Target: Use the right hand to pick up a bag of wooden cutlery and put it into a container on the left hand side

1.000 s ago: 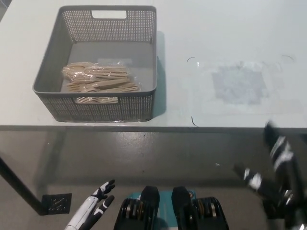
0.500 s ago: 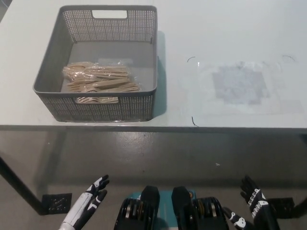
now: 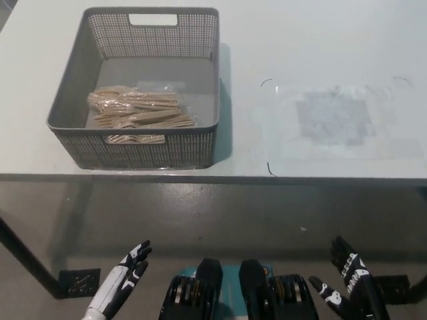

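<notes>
1 basket on tabletop; wooden cutlery bags inside, overlapping, count unclear. Below basket: 1 left robot hand, 1 right robot hand, wrists cropped, fingers apart, empty.

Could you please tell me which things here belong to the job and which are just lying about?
Job: grey basket, bags of wooden cutlery inside it, right hand open below the table.
Not in use: translucent patch on the table, left hand resting at lower left.

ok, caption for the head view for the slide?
Bagged wooden cutlery in the grey basket on the table; left hand and right hand open, low below its edge.
</notes>
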Controlling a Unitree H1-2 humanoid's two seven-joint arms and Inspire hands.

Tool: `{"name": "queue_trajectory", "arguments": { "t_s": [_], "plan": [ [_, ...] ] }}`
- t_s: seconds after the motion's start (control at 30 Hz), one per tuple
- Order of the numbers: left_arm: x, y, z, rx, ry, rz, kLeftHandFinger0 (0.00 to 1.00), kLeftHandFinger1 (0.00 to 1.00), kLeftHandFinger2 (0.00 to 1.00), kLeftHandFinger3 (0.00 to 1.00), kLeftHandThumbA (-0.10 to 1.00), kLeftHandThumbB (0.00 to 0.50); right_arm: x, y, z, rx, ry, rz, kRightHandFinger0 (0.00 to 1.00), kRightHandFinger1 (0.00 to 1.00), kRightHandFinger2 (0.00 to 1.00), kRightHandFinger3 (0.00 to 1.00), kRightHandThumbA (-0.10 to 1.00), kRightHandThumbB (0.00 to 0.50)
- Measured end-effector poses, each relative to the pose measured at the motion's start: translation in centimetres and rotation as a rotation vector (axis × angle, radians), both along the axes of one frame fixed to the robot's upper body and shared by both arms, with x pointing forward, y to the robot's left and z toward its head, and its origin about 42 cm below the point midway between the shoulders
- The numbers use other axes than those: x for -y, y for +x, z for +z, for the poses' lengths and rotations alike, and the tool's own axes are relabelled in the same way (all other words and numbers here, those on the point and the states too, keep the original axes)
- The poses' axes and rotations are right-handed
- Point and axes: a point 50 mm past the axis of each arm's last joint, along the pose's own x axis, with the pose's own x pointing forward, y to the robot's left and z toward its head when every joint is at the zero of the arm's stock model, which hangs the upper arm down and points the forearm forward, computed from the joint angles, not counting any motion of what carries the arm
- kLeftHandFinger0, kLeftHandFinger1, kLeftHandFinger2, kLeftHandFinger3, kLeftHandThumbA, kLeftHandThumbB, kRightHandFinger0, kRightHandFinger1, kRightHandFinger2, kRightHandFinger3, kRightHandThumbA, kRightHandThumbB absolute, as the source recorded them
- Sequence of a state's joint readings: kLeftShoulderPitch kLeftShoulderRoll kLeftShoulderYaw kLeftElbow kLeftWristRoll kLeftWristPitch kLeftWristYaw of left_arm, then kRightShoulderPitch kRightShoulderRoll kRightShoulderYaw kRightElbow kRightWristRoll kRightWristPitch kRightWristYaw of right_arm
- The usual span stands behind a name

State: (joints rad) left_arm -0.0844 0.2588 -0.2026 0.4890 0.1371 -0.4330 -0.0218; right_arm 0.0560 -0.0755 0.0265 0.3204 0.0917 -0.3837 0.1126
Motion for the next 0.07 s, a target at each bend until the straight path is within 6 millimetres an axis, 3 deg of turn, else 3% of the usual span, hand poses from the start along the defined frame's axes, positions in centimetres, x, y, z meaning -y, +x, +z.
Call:
{"name": "queue_trajectory", "arguments": {
  "t_s": [0.07],
  "plan": [
    [0.06,0.0,-0.01,0.0,-0.001,0.0,1.0,1.0,1.0,1.0,1.0,0.401,0.0,0.11,0.06,0.002,-0.003,0.002,1.0,1.0,1.0,1.0,1.0,0.363]
  ]
}}
